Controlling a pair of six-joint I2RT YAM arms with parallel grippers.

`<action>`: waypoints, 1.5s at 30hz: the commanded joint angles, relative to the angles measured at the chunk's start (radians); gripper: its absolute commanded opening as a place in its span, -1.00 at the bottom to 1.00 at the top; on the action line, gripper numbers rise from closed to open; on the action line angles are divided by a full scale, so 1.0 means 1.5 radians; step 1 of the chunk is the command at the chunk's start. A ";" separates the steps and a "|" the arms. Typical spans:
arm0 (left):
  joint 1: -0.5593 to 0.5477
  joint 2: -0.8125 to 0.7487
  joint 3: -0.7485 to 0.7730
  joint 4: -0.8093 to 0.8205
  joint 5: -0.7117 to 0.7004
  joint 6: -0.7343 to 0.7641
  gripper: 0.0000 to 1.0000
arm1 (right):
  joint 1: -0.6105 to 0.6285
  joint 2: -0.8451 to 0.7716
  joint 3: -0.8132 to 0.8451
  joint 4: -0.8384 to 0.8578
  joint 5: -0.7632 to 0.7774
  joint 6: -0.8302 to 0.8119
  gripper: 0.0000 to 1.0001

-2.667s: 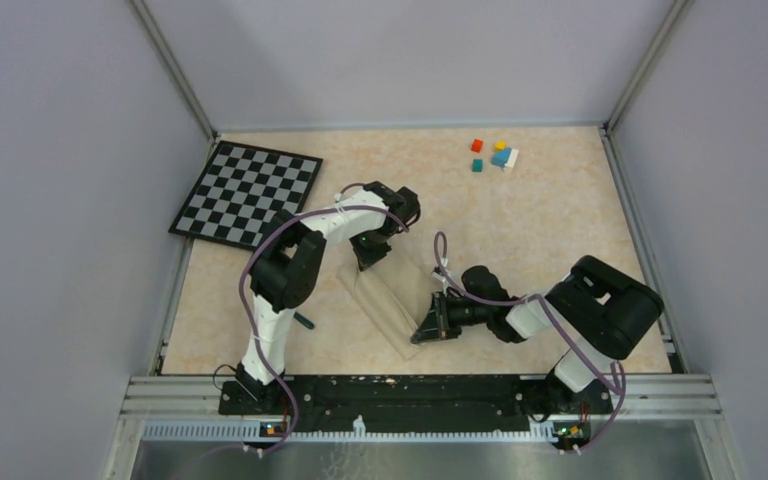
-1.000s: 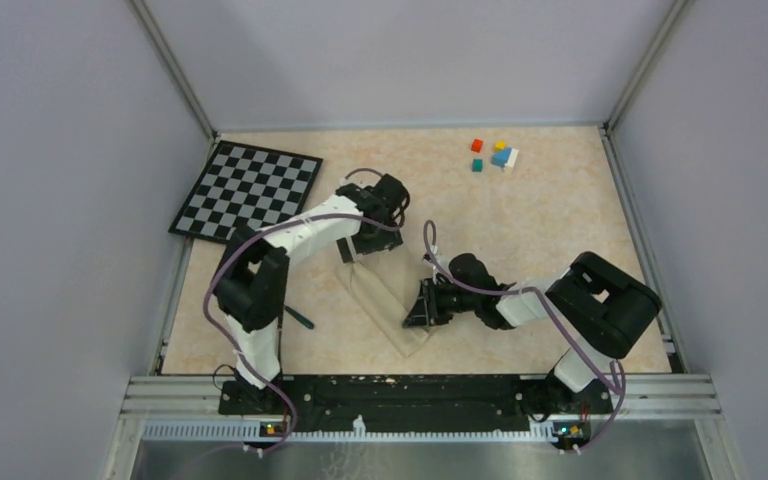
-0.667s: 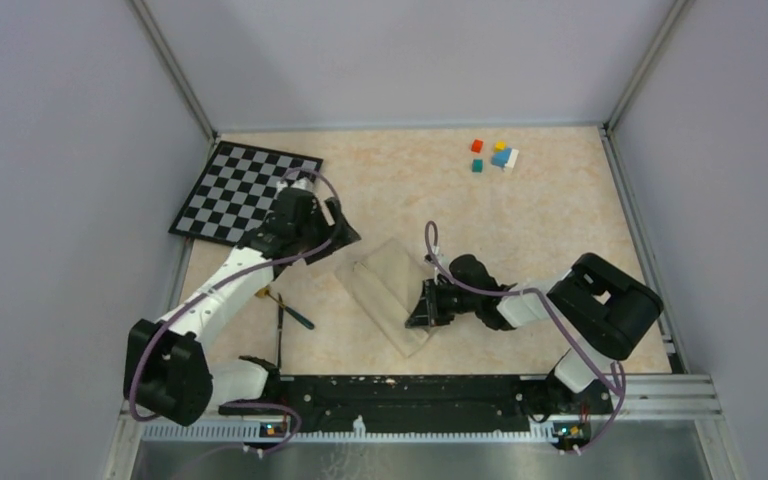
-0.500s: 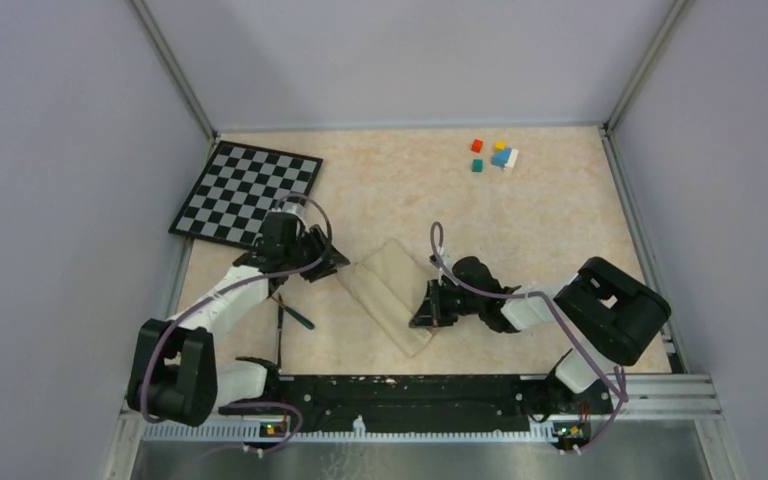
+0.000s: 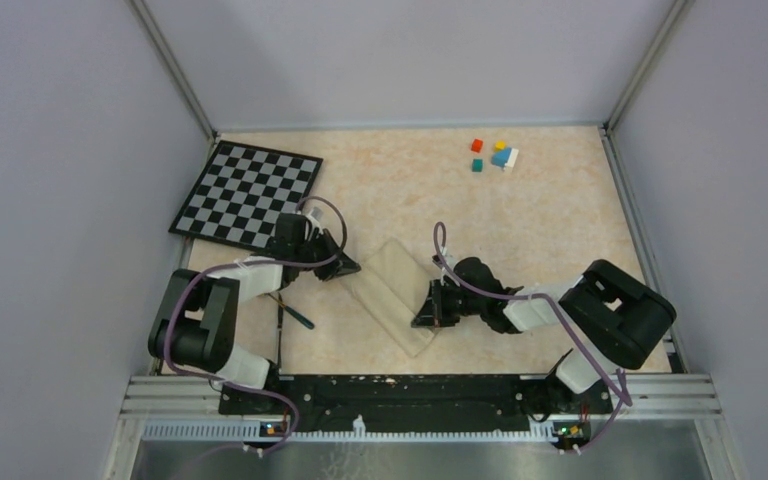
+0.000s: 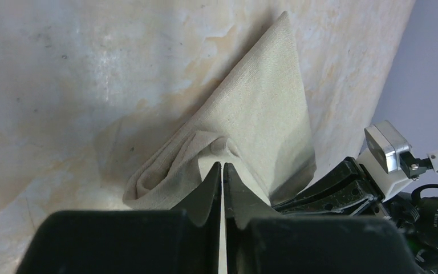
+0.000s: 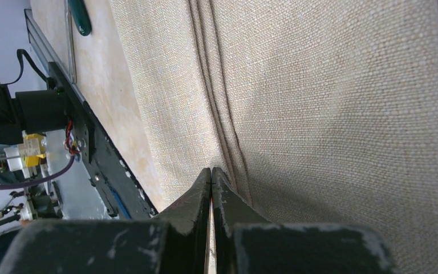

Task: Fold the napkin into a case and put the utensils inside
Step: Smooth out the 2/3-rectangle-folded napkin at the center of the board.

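The napkin (image 5: 392, 292) lies as a narrow folded beige case, running diagonally at the table's middle. My left gripper (image 5: 348, 268) is shut, low over the table, with its tips at the case's upper-left end; in the left wrist view the tips (image 6: 222, 165) meet the bunched layers of the cloth (image 6: 262, 114). My right gripper (image 5: 423, 312) is shut, and its tips (image 7: 211, 170) rest on the cloth (image 7: 331, 114) beside its fold lines. The utensils (image 5: 290, 315) lie left of the case: a teal-handled one (image 7: 80, 14) and a thin dark stick (image 5: 279, 340).
A black-and-white checkerboard (image 5: 245, 190) lies at the back left, close behind my left arm. Small coloured cubes (image 5: 495, 155) sit at the back right. The black rail (image 5: 410, 390) with the arm bases runs along the near edge.
My left arm left the case's far end, swung out towards the checkerboard, then came down low with its gripper at the case's left end. My right gripper stayed on the cloth.
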 commanded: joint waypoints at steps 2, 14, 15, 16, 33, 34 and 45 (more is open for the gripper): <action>0.003 0.049 -0.002 0.154 0.071 0.000 -0.86 | 0.000 -0.007 0.005 -0.015 0.018 -0.003 -1.00; 0.002 0.201 0.011 0.233 0.110 0.033 -0.94 | 0.020 -0.027 0.089 -0.077 -0.017 -0.065 -0.92; 0.002 0.203 0.010 0.226 0.108 0.038 -0.95 | 0.018 -0.020 0.110 -0.081 -0.027 -0.071 -0.86; 0.002 0.202 0.009 0.221 0.106 0.044 -0.95 | 0.015 -0.008 0.134 -0.081 -0.040 -0.074 -0.81; 0.003 0.239 0.026 0.146 0.080 0.075 -1.00 | 0.009 0.319 0.417 0.121 -0.292 -0.050 -0.07; 0.003 0.243 0.027 0.145 0.079 0.075 -1.00 | 0.009 0.328 0.426 0.116 -0.291 -0.056 -0.07; 0.003 0.287 0.050 0.121 0.059 0.077 -1.00 | 0.008 0.419 0.455 0.059 -0.282 -0.082 -0.08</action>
